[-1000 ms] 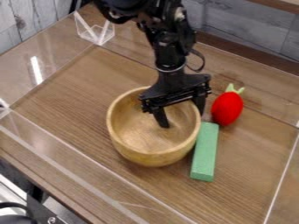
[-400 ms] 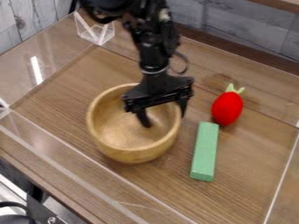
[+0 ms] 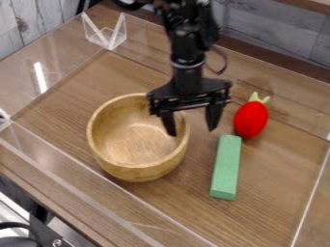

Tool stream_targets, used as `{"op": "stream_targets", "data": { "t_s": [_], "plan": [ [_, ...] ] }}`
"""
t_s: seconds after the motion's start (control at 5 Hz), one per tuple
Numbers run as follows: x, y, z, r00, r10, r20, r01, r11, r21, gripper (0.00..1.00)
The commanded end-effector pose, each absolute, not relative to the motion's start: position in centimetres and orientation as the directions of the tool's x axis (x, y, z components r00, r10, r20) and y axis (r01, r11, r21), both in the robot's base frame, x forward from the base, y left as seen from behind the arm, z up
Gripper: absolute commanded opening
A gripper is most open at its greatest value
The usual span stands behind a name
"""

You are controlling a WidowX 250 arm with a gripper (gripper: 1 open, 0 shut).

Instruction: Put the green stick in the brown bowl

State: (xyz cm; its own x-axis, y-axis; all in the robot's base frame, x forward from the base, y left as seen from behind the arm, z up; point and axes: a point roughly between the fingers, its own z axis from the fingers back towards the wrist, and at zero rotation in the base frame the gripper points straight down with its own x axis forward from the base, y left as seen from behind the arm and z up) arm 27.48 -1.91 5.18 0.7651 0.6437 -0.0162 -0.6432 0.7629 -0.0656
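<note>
The brown bowl (image 3: 129, 162) stands upright on the wooden table, left of centre, with nothing showing inside it. To its right the green stick (image 3: 229, 166) lies flat on the table, running from near to far, clear of the bowl. My gripper (image 3: 191, 119) points down and is open with nothing between its fingers. It hangs over the bowl's right rim, with one fingertip (image 3: 169, 125) above the bowl's edge and the other on the side of the red toy. The stick lies nearer the camera than the gripper.
A red strawberry-shaped toy (image 3: 250, 118) stands just right of the gripper, beyond the stick's far end. Low clear plastic walls (image 3: 39, 82) fence the table. A clear plastic piece (image 3: 103, 31) sits at the back left.
The gripper was down astride the bowl's right rim; it has risen and shifted right. The bowl has slid to the left across the table. The stick and the toy have not moved.
</note>
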Motion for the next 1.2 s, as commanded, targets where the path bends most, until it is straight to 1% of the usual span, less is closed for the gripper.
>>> {"op": "stream_targets", "data": {
  "t_s": [0.0,0.2,0.6,1.0],
  "plan": [
    [28.7,-2.4,7.5,0.766,0.642,0.038,-0.633,0.763,-0.129,1.00],
    [28.6,-2.6,7.2,0.767,0.641,0.038,-0.631,0.763,-0.136,1.00],
    [28.3,-3.3,9.2,0.801,0.597,0.036,-0.587,0.797,-0.143,1.00],
    [27.2,-2.8,10.5,0.842,0.537,0.037,-0.527,0.836,-0.153,1.00]
  ]
}}
